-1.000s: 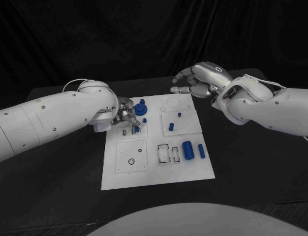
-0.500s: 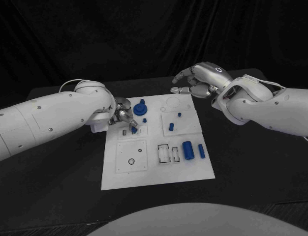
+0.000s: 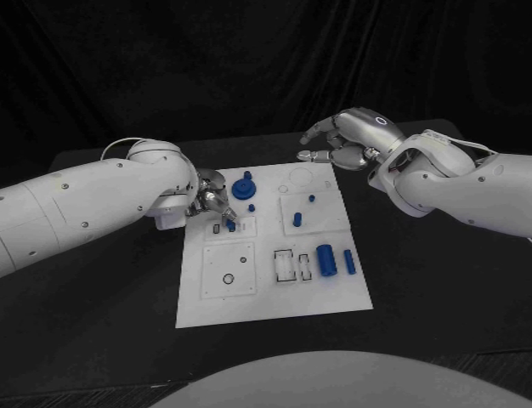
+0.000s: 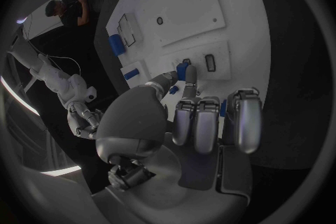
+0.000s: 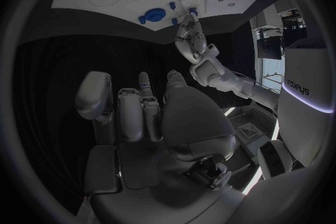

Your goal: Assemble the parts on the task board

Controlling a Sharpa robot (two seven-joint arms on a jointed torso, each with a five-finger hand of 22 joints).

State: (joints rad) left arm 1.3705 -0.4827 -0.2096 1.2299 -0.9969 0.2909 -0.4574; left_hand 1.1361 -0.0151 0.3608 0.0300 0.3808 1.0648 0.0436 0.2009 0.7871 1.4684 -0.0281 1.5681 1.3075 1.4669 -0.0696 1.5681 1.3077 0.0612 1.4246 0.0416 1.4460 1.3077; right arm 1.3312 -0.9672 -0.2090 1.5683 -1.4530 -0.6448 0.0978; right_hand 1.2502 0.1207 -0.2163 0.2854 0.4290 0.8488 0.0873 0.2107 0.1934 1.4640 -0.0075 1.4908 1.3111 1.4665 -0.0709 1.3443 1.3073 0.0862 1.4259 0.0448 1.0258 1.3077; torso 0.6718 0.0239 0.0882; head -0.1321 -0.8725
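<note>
On the near half of the task board, a large blue cylinder and a slimmer blue bar lie side by side to the right of two outlined rectangular slots, well apart from both hands; these look untouched. Farther in, on the board's left side, the left hand pinches a small blue peg between thumb and a fingertip, its tip just over a small rectangular recess. The step in hand appears to be seating this peg; it likely needs the peg kept upright, lined up squarely with its hole, and pressed straight down without dragging sideways; a tilted entry could jam it. A blue knobbed part stands just beyond the left hand. Farthest, the right hand hovers above the board's far right corner, fingers curled in, holding nothing.
</note>
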